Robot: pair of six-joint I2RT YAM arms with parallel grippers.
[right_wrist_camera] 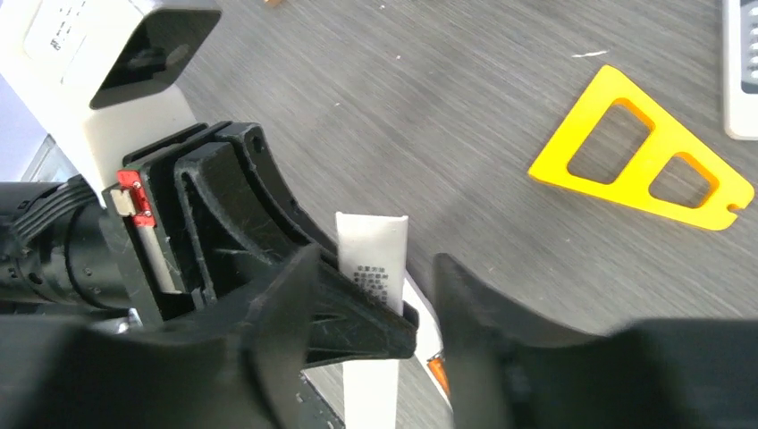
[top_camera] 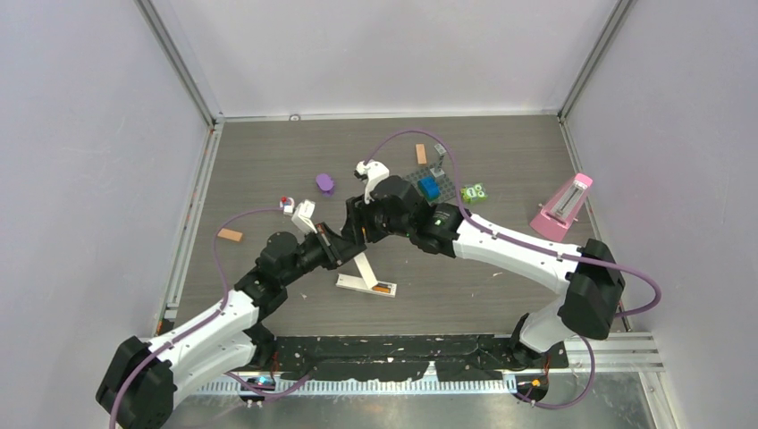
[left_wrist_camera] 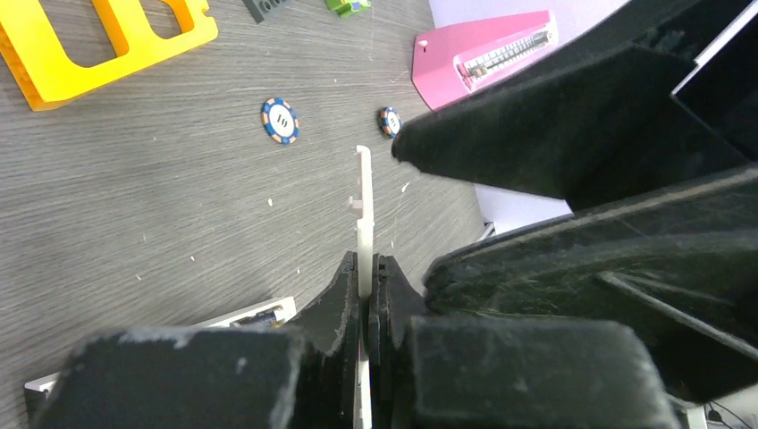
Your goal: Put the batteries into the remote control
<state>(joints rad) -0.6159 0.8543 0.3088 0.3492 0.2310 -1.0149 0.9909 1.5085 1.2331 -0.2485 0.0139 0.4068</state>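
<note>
Left fingers (left_wrist_camera: 357,273) are clamped tight on the thin white panel (left_wrist_camera: 364,197), holding it edge-up above the table (top_camera: 268,161). Right fingers (right_wrist_camera: 422,299) stand apart, just short of the panel's labelled end. We see the remote control (top_camera: 366,285) lying flat mid-table, just near of both; the batteries we can't make out.
</note>
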